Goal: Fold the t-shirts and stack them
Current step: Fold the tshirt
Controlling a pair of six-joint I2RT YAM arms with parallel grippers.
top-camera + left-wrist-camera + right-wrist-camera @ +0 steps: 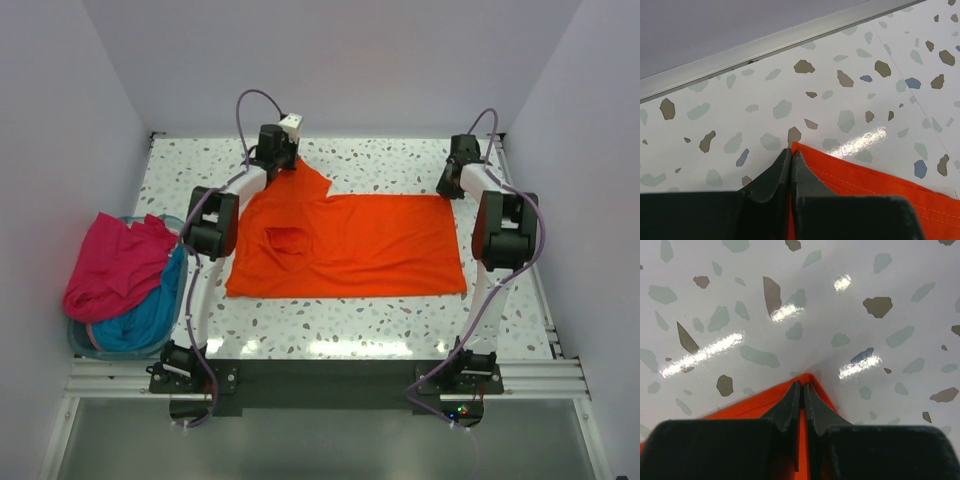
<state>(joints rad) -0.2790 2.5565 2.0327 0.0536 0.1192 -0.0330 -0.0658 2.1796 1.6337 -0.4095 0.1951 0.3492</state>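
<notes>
The speckled bench (pixel 400 320) fills the middle of the overhead view. The orange t-shirt (pixel 370 245) lies spread nearly flat across its centre, with the neck opening toward the left side and a straight edge on the right. At the bench's left edge sits a pale blue tub (pixel 90 345). The magenta t-shirt (pixel 115 265) is heaped in it and spills over its far rim, and teal cloth (pixel 150 310) is bunched under and beside the magenta t-shirt. The tub is well apart from the orange t-shirt. Both arms reach to the far side of the spread garment. The left gripper (pixel 791 155) is at the far-left peak of the orange cloth, which is drawn up into a point toward it. Its fingers are pressed together with the orange edge pinched between their tips, low over the bench near a metal rail (pixel 765 42). The right gripper (pixel 802 387) is at the far-right corner, its fingers likewise closed tight on a pointed tip of the orange fabric.
</notes>
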